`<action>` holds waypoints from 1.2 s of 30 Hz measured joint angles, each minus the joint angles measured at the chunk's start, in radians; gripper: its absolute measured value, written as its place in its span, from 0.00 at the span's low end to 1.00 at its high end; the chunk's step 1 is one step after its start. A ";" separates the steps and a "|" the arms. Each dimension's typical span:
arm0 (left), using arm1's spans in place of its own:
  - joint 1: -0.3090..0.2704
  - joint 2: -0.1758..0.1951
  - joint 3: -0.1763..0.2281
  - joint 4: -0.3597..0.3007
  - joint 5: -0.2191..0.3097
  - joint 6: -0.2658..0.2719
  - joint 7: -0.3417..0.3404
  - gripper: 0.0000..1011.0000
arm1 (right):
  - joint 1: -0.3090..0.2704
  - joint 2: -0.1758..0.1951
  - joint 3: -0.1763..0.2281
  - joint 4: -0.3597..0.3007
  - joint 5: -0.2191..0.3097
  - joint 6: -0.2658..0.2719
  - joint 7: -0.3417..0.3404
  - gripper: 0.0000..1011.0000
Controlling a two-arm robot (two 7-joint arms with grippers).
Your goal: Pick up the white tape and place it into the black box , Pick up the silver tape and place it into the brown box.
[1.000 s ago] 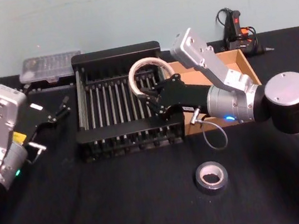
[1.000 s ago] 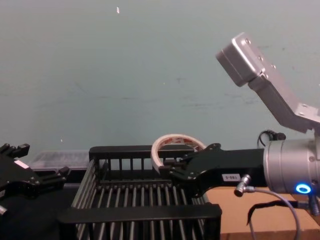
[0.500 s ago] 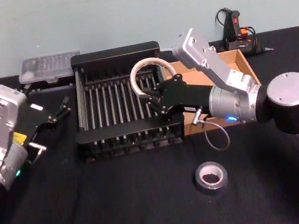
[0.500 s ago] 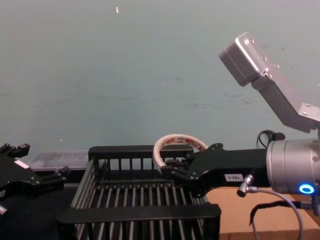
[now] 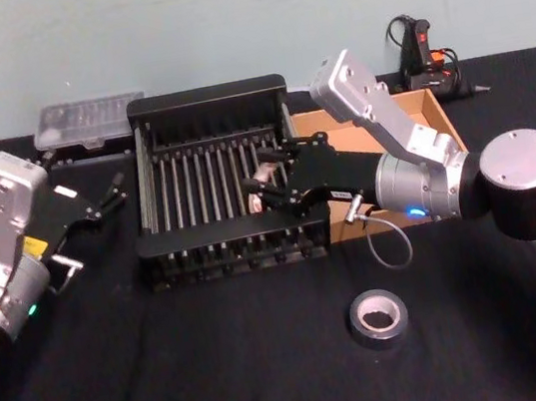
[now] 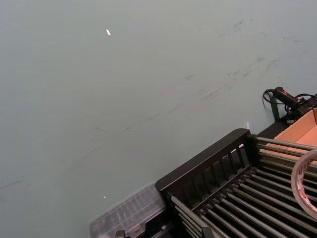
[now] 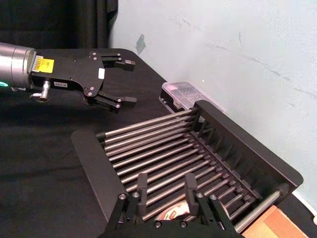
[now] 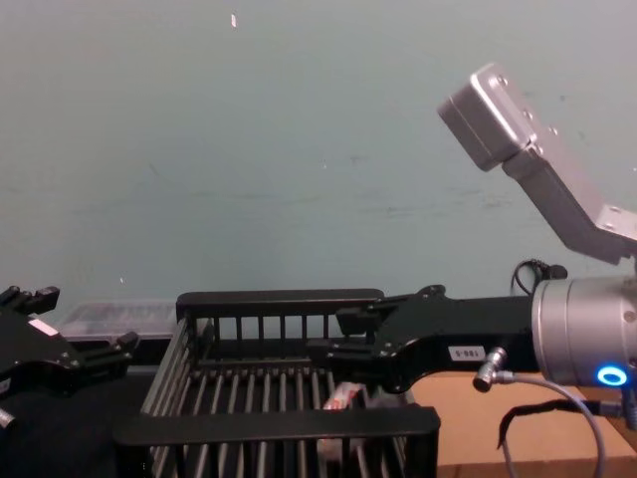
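The white tape (image 5: 261, 183) lies down in the black box (image 5: 204, 96), on the bars near its right side; the chest view shows the white tape (image 8: 345, 394) low behind the front rim. My right gripper (image 5: 268, 188) hangs open just above it, and in the right wrist view the fingers (image 7: 141, 191) stand apart over the roll (image 7: 174, 214). The silver tape (image 5: 378, 318) lies flat on the black cloth in front. The brown box (image 5: 427, 116) sits right of the crate, behind my right arm. My left gripper (image 5: 110, 192) is parked open at the left.
A clear plastic case (image 5: 89, 119) lies behind the crate's left corner. A black and orange tool with a cable (image 5: 425, 56) rests at the back right. Open black cloth spreads around the silver roll toward the front.
The white tape, held upright over the crate's right side, has dropped onto the bars. My right gripper has opened and sits at the same height. The left arm has not moved.
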 joint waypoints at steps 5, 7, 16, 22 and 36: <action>0.000 0.000 0.000 0.000 0.000 0.000 0.000 0.99 | -0.001 0.000 0.000 0.000 0.000 0.001 0.000 0.61; 0.000 0.000 0.000 0.000 0.000 0.000 0.000 0.99 | -0.001 0.001 0.000 -0.001 0.001 0.001 0.000 0.67; 0.000 0.000 0.000 0.000 0.000 0.000 0.000 0.99 | -0.001 0.001 0.000 -0.001 0.001 0.001 0.000 0.91; 0.000 0.000 0.000 0.000 0.000 0.000 0.000 0.99 | -0.001 0.001 0.000 -0.001 0.001 0.001 0.000 0.99; 0.000 0.000 0.000 0.000 0.000 0.000 0.000 0.99 | -0.020 0.021 0.019 -0.033 0.028 0.017 -0.005 0.99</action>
